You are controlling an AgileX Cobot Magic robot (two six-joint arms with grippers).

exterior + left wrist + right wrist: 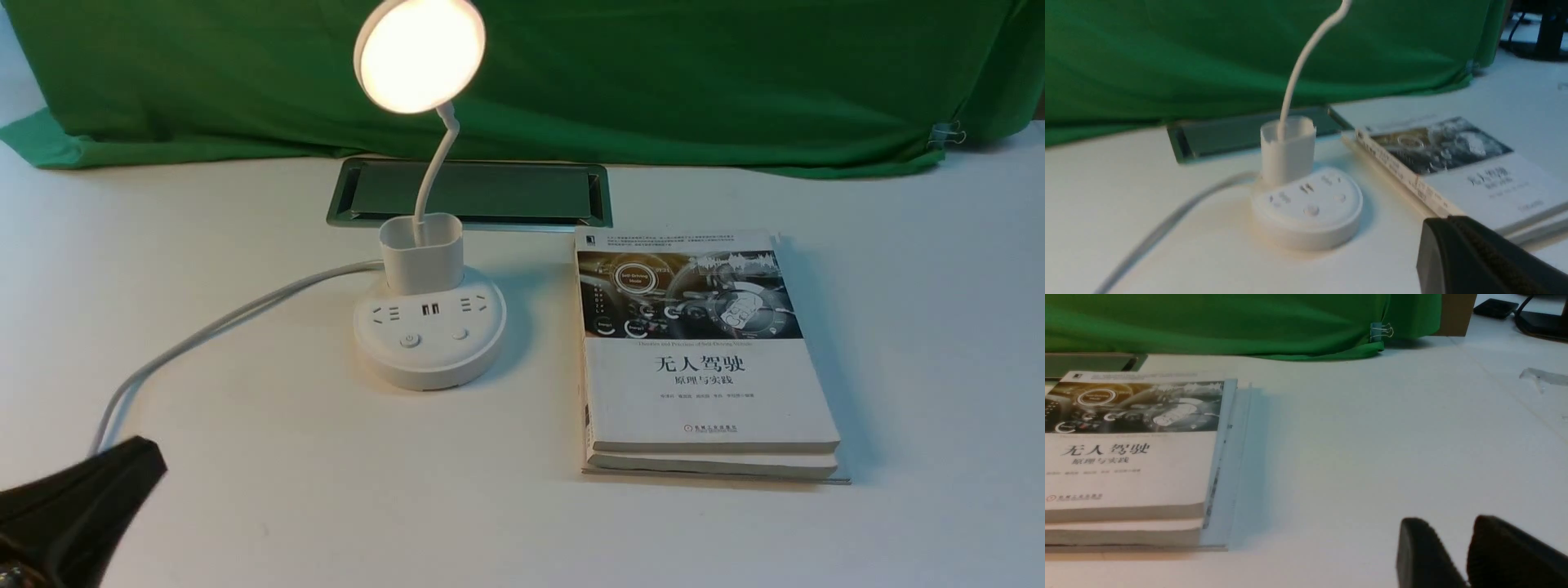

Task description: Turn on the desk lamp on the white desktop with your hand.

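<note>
Black left gripper (1447, 220): closed, empty, by the near-left part of the white desktop (310, 498).
White plastic round-headed lamp (430, 327): we see it lit, toward the desktop's far edge.
Stacked white-covered books (710, 384): right of the lamp.
Black right gripper (1449, 519): slightly open, empty.
</note>
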